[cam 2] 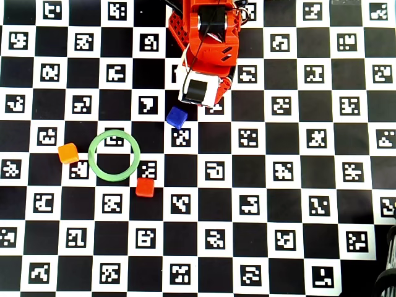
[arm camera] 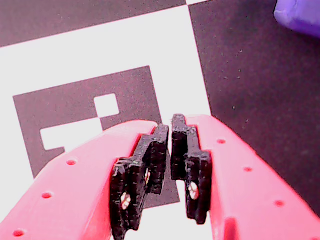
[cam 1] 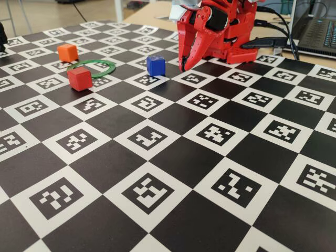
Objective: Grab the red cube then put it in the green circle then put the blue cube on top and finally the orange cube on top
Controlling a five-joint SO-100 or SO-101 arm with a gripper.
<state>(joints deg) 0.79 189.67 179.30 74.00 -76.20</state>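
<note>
Overhead view: matte deep-red red cube (cam 2: pixel 145 187) just outside green circle (cam 2: pixel 114 155).

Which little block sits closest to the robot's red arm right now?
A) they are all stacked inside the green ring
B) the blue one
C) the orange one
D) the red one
B: in the overhead view the blue cube lies just beside the arm, while the red cube and the orange cube sit farther off, outside the green circle.

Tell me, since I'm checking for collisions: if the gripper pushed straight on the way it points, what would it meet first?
Probably the checkered board: the shut gripper points down at a marker square, nothing between. The blue cube sits off to the side.
</note>
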